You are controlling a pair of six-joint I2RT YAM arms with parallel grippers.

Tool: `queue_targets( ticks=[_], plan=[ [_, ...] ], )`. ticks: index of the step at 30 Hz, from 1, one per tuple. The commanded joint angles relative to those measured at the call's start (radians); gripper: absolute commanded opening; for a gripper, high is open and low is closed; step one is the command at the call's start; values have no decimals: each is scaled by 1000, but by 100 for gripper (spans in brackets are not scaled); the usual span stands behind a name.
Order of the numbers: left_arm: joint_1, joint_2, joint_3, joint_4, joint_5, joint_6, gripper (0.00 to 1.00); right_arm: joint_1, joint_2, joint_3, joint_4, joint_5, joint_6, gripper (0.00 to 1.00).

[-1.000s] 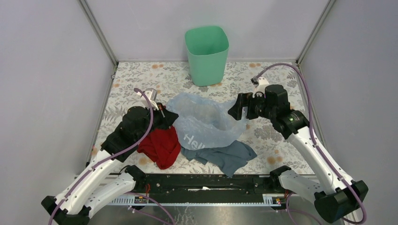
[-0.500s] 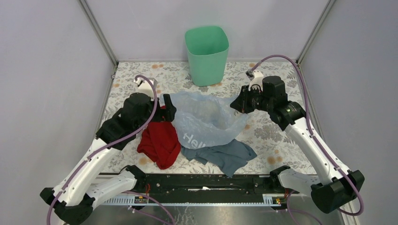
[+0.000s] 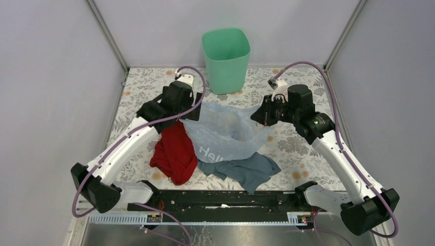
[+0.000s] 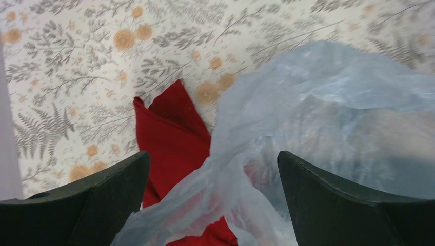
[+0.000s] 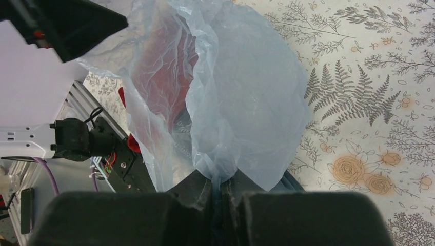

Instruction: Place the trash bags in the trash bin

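From above, the blue bag [image 3: 225, 130] lies in the middle, the green bin [image 3: 226, 59] at its 12 o'clock. The right tool [image 3: 256, 116] nips its 3 o'clock edge; the left tool [image 3: 197, 100] sits at 10 o'clock. Left wrist: tool spread wide, holding nothing, red cloth [image 4: 169, 128] below. Right wrist: tool pinching the bag. The grab is on; next, probably lift it toward the bin.
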Motion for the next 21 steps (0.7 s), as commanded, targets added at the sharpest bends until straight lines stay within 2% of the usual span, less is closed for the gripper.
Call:
queue_targets(
  ticks=[1,2,3,5,8,10,12,14,15,16,18,19,21],
  plan=[
    [3,24,11,-19,-113,43,99,-1,-32,-13,28,-19,-12,8],
    [3,26,3,-13,-107,48,98,-2,-33,-19,28,-14,-13,7],
    [2,25,-5,-2,-103,49,93,-1,-33,-23,27,-7,-16,5],
    [3,20,-9,27,-127,33,64,-1,-33,-26,23,36,-6,0],
    [5,19,31,113,-166,20,36,-2,-29,-18,8,258,43,0],
    [5,87,150,156,-138,27,18,-1,0,46,-2,387,55,0],
    [4,190,382,163,-65,25,0,-1,77,229,-77,518,15,0],
    [0,277,678,129,76,-14,0,5,169,528,-225,634,-47,0],
    [-5,281,764,146,155,-35,0,11,182,639,-245,669,-77,0],
    [-13,248,776,221,211,-50,0,13,162,700,-228,679,-110,0],
    [-27,111,602,443,253,-64,0,14,59,666,-99,645,-153,0],
    [-28,28,463,552,230,-75,0,14,-5,589,-21,607,-160,0],
    [-26,-93,213,642,106,-102,0,14,-120,394,71,511,-149,0]
  ],
)
